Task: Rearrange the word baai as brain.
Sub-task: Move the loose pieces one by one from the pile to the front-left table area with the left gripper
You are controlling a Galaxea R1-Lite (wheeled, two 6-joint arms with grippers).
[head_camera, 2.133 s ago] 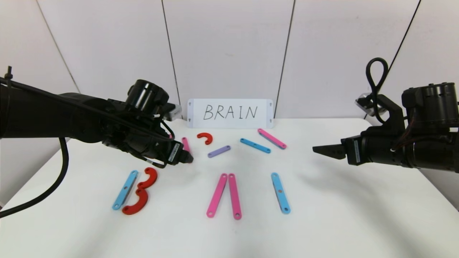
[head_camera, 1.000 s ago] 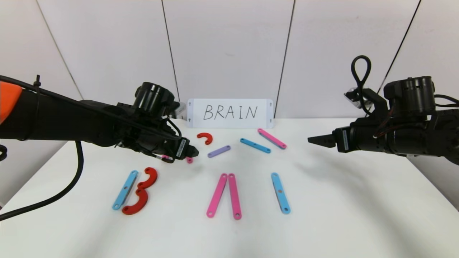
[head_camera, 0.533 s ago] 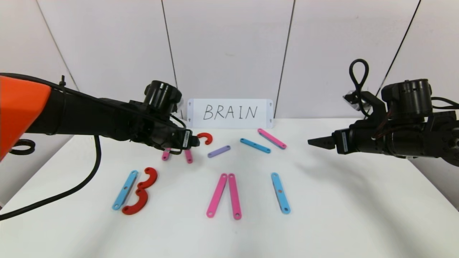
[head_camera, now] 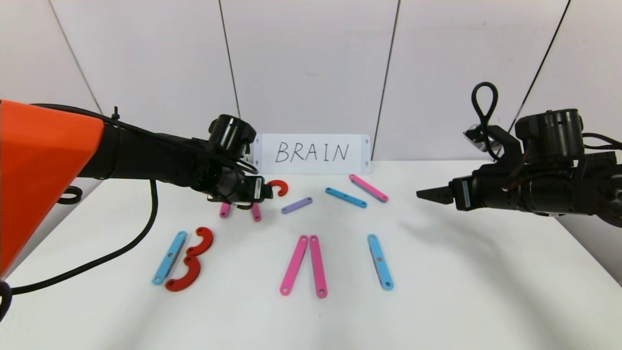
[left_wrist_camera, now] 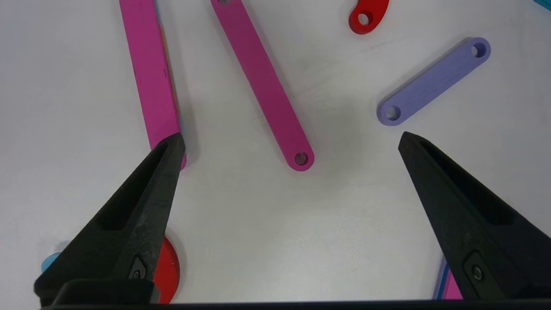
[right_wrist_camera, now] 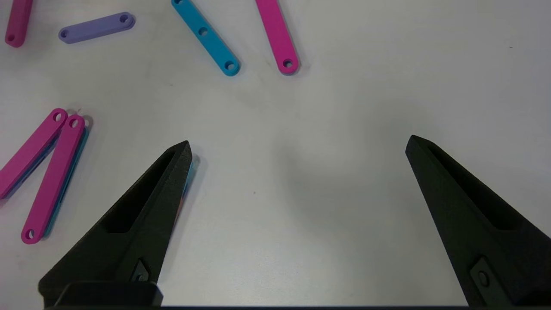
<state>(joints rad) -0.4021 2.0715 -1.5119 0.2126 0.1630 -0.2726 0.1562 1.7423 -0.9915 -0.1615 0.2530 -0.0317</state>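
The front row of the word baai shows a B of a blue bar (head_camera: 169, 257) and red curves (head_camera: 192, 260), two pink bars (head_camera: 303, 265) leaning together, and a blue bar (head_camera: 380, 261). Behind them lie a loose red curve (head_camera: 278, 186), a purple bar (head_camera: 296, 205), a blue bar (head_camera: 346, 197) and a pink bar (head_camera: 369, 188). My left gripper (head_camera: 265, 190) hovers open over two more pink bars (left_wrist_camera: 150, 86) (left_wrist_camera: 262, 82), just short of the red curve (left_wrist_camera: 368, 13), holding nothing. My right gripper (head_camera: 427, 194) hangs open and empty at the right. The word brain is not formed.
A white card (head_camera: 312, 153) with handwritten BRAIN leans on the back wall. The white table (head_camera: 486, 291) has bare surface at front and right. In the right wrist view the blue bar (right_wrist_camera: 206, 36) and the pink bar (right_wrist_camera: 277, 36) lie beyond the open gripper (right_wrist_camera: 299, 141).
My left arm has reached farther back and to the right, ending near the red curve, and the two pink bars' ends now show beneath it. The right arm has barely shifted.
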